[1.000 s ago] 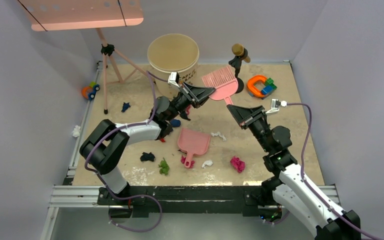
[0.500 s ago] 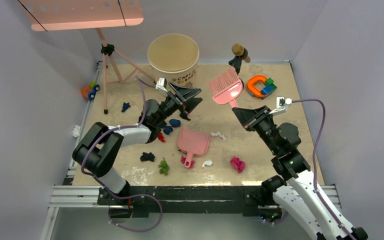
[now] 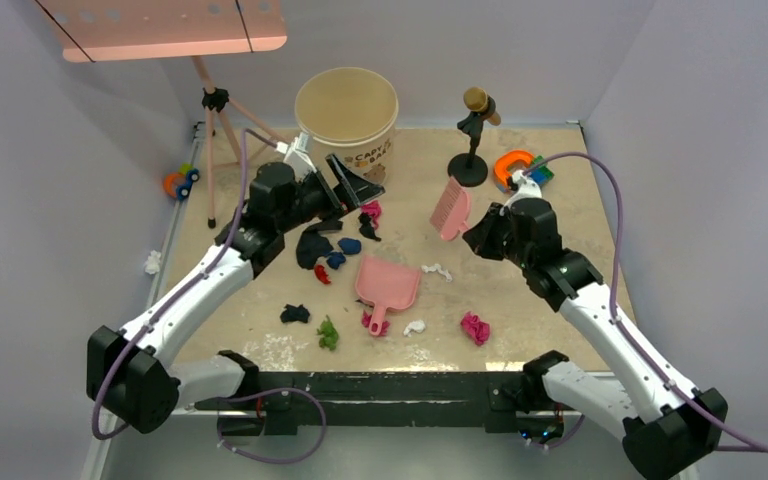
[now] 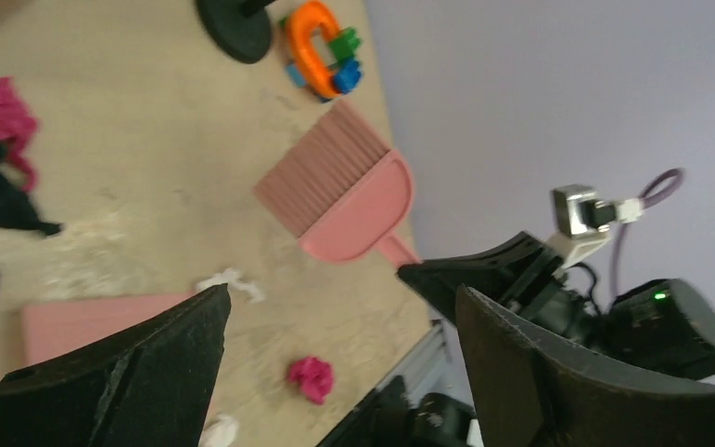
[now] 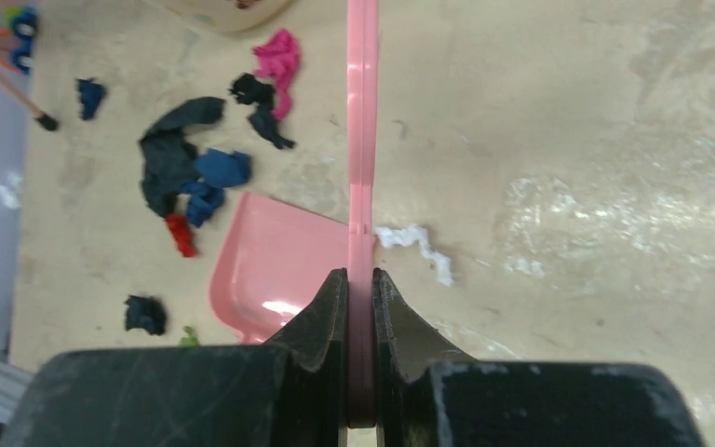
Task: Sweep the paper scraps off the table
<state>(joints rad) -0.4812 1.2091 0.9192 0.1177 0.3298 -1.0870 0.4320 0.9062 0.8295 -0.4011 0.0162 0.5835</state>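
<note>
Left of centre from above, the left pincer [image 3: 338, 185] gapes wide and empty over the table [image 3: 450, 300]. Just below, paper scraps [image 3: 312, 245] cluster, more strewn lower middle: probably feather-light, soft wads with no clear axis, better pushed than pinched. Right, the right pincer [image 3: 482, 237] clamps the pink brush [image 3: 450, 208] by its handle, bristles aimed upper left.

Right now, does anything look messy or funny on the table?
Yes. Paper scraps lie scattered around the pink dustpan, which looks empty. One white scrap sits past the left rail of the table, off the tabletop. The brush hangs in the air in the right gripper.
</note>
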